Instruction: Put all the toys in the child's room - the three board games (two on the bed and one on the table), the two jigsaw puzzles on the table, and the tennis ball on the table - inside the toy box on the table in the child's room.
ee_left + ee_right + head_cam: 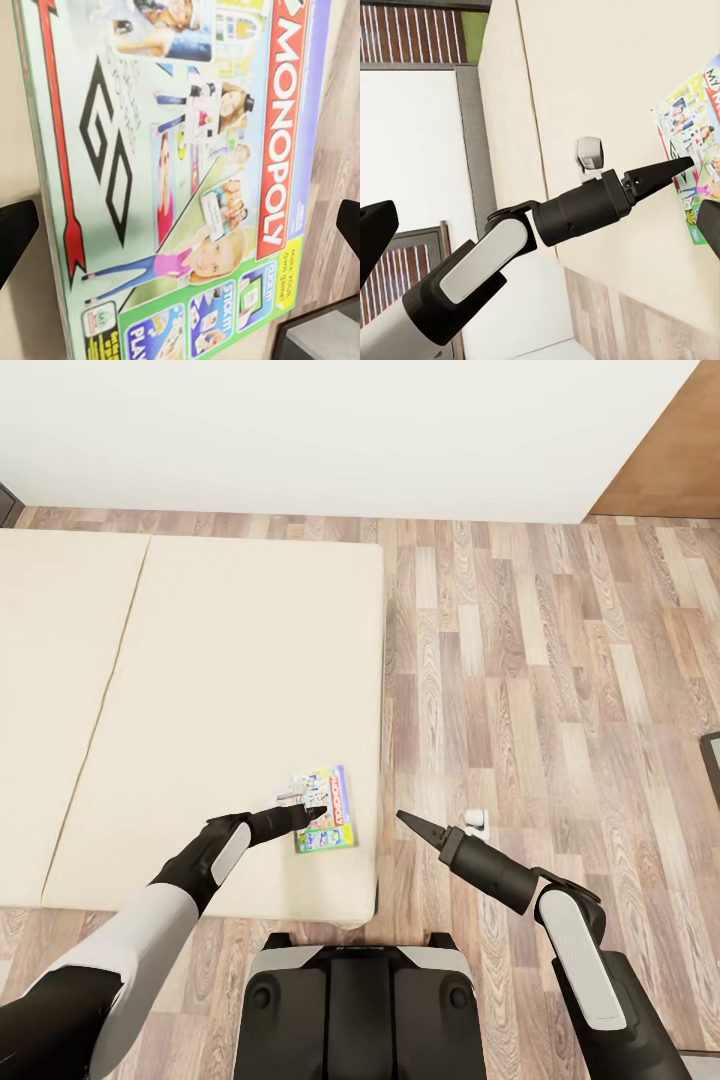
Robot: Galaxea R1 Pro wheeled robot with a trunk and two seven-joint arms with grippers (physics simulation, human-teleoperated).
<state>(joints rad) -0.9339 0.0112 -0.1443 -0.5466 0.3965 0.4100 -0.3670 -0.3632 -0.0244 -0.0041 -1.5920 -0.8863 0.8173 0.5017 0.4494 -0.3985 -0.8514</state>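
One board game (327,808) near bed edge (378,760)

Cream bed (200,690) ahead of me, wood-plank floor (560,690) beside it, white wall (330,430) behind it, dark mat corner (712,755) well apart.

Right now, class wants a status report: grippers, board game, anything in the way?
Left gripper open over Monopoly box on bed. Right gripper over floor, state unclear. Nothing blocking the box.

Home bedroom: wide cream bed (200,690) at left, wood plank floor (560,690), white wall (330,430) far, Monopoly board game (326,808) on bed.
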